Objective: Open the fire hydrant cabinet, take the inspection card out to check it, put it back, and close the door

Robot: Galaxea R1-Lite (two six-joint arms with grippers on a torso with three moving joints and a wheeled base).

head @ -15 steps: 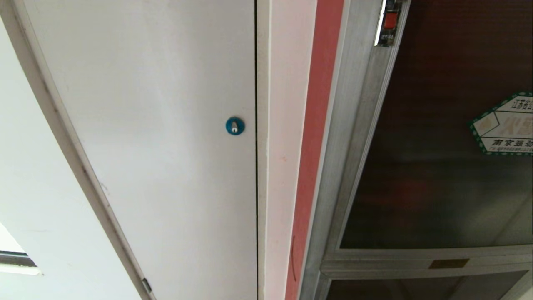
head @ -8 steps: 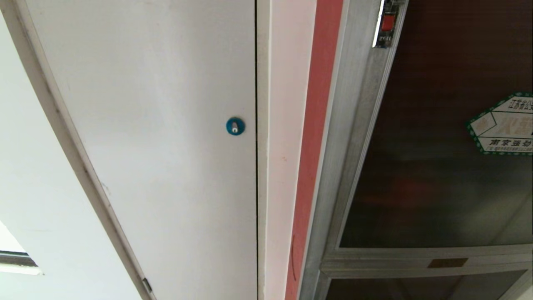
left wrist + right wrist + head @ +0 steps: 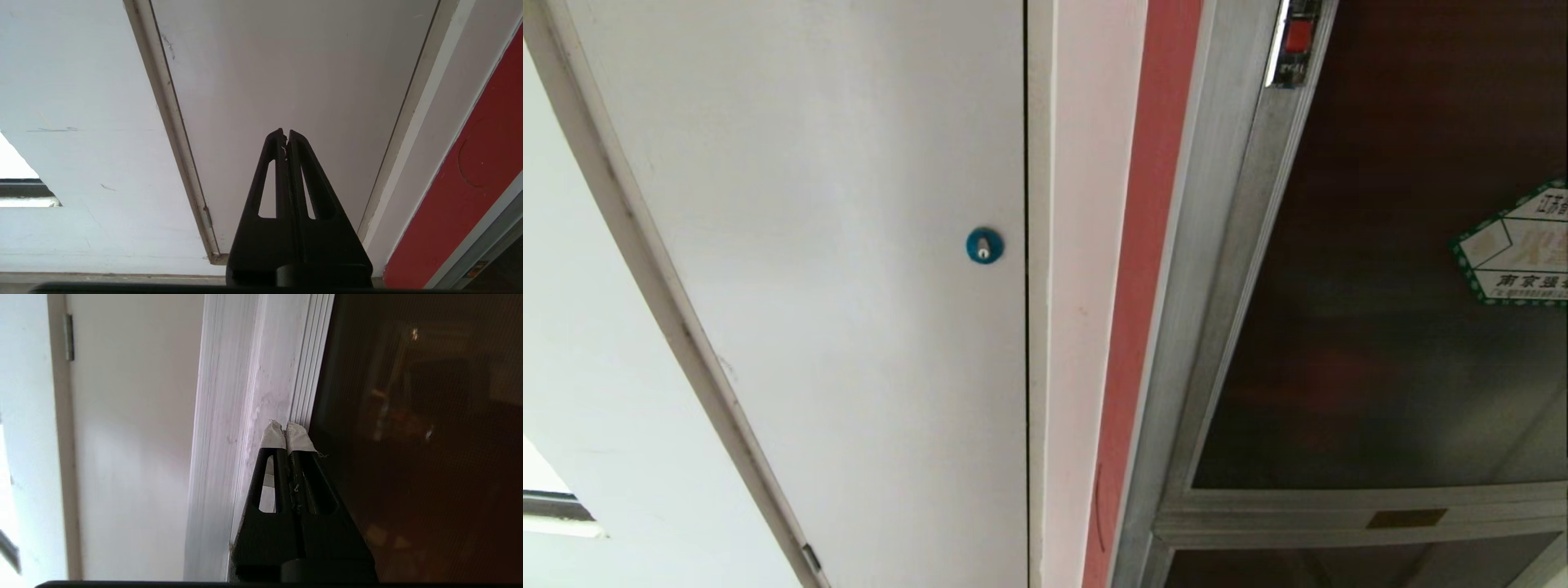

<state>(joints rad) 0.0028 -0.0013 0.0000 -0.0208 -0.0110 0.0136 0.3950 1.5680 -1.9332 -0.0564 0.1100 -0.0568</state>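
The fire hydrant cabinet (image 3: 1176,343) fills the right of the head view, silver-framed beside a red strip (image 3: 1143,286). Its door (image 3: 1380,367) is a dark tinted glass panel with a small red latch (image 3: 1298,35) at its top edge and a green-bordered white sticker (image 3: 1515,257). Neither arm shows in the head view. In the right wrist view my right gripper (image 3: 286,426) is shut and empty, its taped tips against the door's aluminium frame (image 3: 245,375) beside the dark glass (image 3: 408,416). My left gripper (image 3: 285,132) is shut and parked, facing the white door. The inspection card is out of view.
A plain white door (image 3: 849,286) with a small blue round lock (image 3: 984,245) stands left of the cabinet, its hinge (image 3: 207,216) showing low down. Below the glass door a frame rail carries a small brass plate (image 3: 1406,518), with another dark panel (image 3: 1339,567) under it.
The glass door's latch and sticker have shifted slightly to the right while the white door and blue lock stayed put.
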